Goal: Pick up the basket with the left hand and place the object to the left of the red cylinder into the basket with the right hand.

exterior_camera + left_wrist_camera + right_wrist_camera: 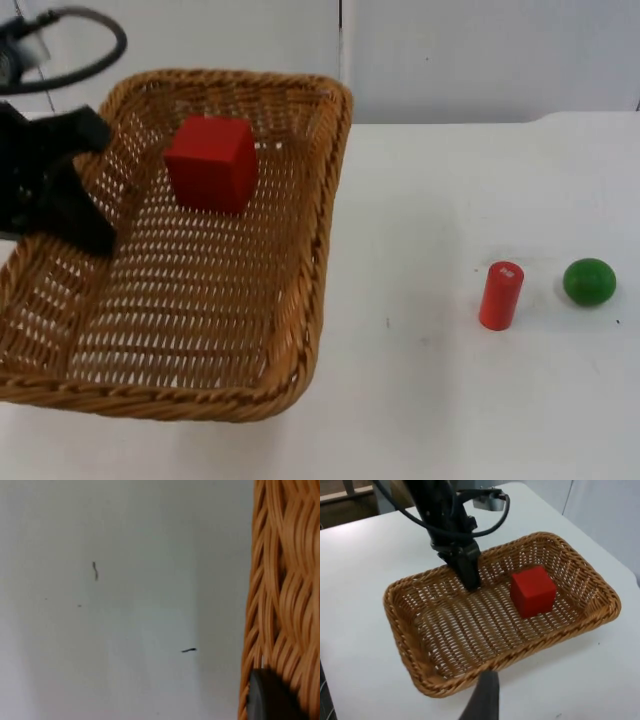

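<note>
Clearly, the left gripper (85, 185) is closed on the rim of the basket (300, 330) at its left side, one finger inside against the woven wall and the other outside. In the right wrist view this same gripper (467, 575) comes down over the far rim, and the basket (410, 645) looks lifted a little, though I cannot be sure that it is off the table (450, 400). In the left wrist view the wicker rim (280, 580) runs just beside the black fingertip (272, 700).

The right gripper (482, 700) hangs above the near rim of the basket; of its fingers one dark tip can be seen, so whether it is open or closed I cannot tell.

The red cube (212, 163) lies inside the basket, near the back wall, not touching the left gripper. So I judge that the placing is already done. The red cylinder (500, 295) stands upright on the table, well apart from the basket, with a green ball (589, 281) just beside it on the right.

About handling: the basket seems light and rather stiff, but the wicker can bend, so a hold on the thick rim is best. The cube looks solid with flat faces, easy to take by two opposite sides, and it may slide if the basket tilts.
</note>
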You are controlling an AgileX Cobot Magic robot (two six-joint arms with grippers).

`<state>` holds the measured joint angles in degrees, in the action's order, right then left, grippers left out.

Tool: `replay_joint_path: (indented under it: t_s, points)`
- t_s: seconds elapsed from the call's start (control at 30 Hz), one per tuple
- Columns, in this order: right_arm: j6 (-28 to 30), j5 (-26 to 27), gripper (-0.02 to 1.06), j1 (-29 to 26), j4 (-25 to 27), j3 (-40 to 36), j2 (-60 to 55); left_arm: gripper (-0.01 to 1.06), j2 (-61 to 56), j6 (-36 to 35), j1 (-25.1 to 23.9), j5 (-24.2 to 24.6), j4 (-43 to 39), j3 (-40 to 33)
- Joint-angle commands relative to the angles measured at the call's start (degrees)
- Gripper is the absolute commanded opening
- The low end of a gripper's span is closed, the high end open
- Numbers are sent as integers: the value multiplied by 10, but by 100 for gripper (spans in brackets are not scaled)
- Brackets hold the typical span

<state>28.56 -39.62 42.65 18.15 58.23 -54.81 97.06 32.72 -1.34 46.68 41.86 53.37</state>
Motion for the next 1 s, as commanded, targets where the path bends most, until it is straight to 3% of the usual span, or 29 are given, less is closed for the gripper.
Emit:
replay_joint_path:
  t_s: [0.0,0.43,0.7,0.97]
  points:
    - [6,-5,75,-2,-1,0,4,0,13,9,0,-8,29,11]
    - [6,-2,75,-2,-1,0,4,0,128,19,-1,-6,22,123]
    - [6,1,75,-2,-1,0,4,0,199,17,-21,26,27,208]
    - [6,12,75,-2,-1,0,4,0,234,17,-26,23,25,235]
